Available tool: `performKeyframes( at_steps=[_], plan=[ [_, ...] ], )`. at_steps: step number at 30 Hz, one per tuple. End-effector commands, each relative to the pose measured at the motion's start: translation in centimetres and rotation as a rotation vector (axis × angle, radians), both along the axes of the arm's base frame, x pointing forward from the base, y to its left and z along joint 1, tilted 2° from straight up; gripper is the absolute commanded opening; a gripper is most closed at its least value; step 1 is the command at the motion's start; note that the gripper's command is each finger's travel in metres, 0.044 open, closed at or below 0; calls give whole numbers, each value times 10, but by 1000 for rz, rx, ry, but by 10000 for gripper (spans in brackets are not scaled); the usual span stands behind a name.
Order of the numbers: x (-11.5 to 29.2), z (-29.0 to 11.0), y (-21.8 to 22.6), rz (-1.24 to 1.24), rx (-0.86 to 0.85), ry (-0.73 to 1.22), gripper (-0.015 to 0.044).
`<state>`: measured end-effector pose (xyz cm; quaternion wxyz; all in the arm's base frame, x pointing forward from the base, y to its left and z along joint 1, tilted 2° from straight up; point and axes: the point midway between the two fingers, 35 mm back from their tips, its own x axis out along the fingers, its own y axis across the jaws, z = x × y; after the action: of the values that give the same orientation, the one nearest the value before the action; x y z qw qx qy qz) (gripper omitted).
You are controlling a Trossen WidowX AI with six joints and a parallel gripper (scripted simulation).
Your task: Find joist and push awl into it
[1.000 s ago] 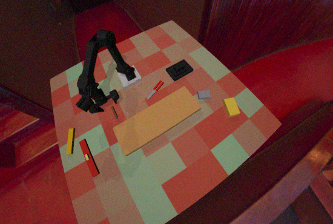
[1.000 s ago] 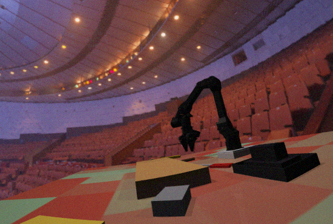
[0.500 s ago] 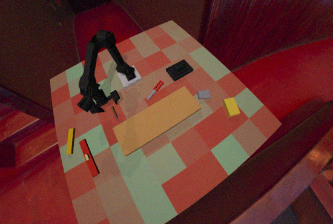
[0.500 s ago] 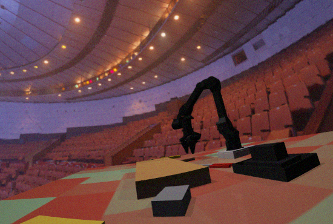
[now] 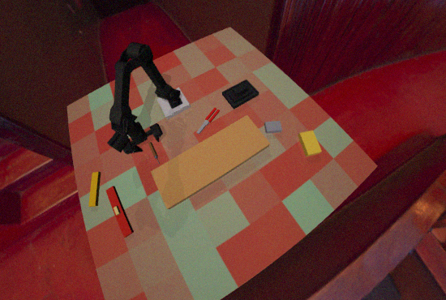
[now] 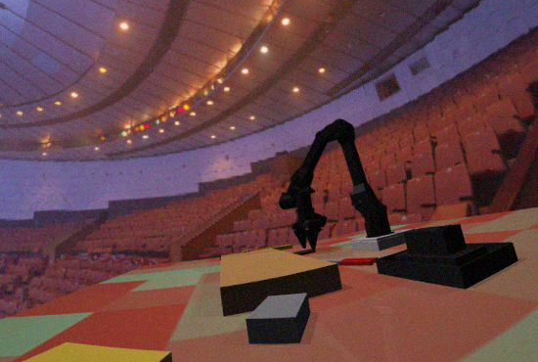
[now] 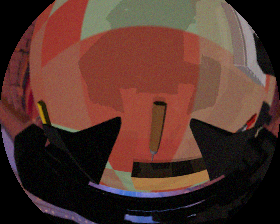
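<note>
Near the left side of the checkered bench (image 5: 259, 227), the black arm folds over from its white base plate (image 5: 173, 104) and hangs the end effector (image 5: 129, 144) low above the surface, pointing down. Its fingers stand wide apart with nothing between them. The wrist view shows the awl (image 7: 156, 128) lying flat on a red tile, centred in the gap between the two dark fingers and touching neither. From the top camera the awl (image 5: 154, 151) is a thin, dark stick just beside the end effector, between it and the far-left corner of the floor panel (image 5: 211, 158).

That panel is a long tan slab lying diagonally across the middle of the bench; in the exterior view it appears as a thick yellow-topped block (image 6: 274, 269). The black tray (image 5: 240, 93) sits beyond the panel's far edge, with a dark block standing in it (image 6: 435, 240); whether this is the stud finder I cannot tell for sure. A red-handled tool (image 5: 208, 120) lies between the tray and the base plate. A small grey block (image 5: 272, 126) rests off the panel's right end, and a yellow block (image 5: 310, 143) lies further right. At the bench's left edge lie a yellow bar (image 5: 94, 188) and a red level (image 5: 119, 211), near each other but apart.
</note>
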<state>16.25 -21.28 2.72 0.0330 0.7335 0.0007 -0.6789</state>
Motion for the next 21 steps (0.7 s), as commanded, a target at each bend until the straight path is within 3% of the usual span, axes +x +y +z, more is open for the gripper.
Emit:
performKeyframes(
  at_steps=[1, 7, 21],
  plan=[
    [-1, -9, 1, 4, 3, 5, 440],
    [-2, -13, 1, 4, 3, 5, 440],
    [-2, -13, 1, 4, 3, 5, 72]
  ],
)
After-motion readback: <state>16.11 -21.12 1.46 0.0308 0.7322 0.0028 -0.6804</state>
